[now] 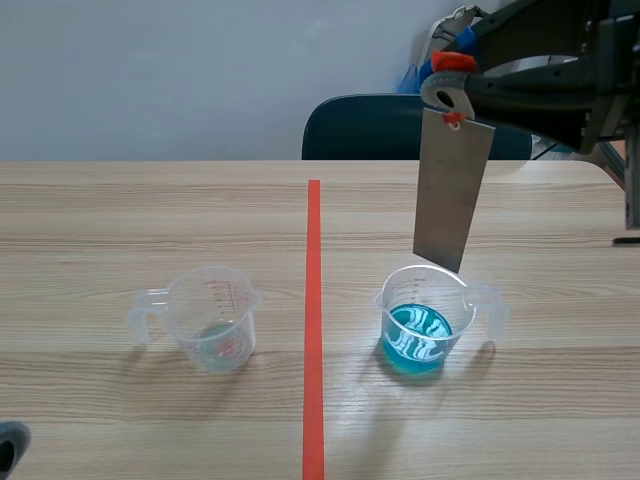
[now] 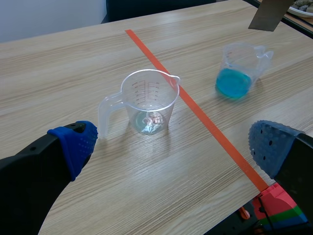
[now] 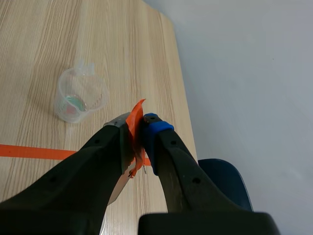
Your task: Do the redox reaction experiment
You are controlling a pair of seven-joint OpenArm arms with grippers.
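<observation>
Right gripper (image 3: 138,129) grasps the orange-taped top of a grey metal plate (image 1: 453,190); left gripper (image 2: 171,144) is released, well above the table before the clear beaker (image 2: 149,98). The plate hangs upright, its lower end just above the blue-liquid beaker (image 1: 420,325)

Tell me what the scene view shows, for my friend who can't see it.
The right gripper holds a grey metal strip hanging over a clear measuring cup of blue liquid on a wooden table. Across an orange-red tape line stands a second measuring cup, almost empty.
</observation>
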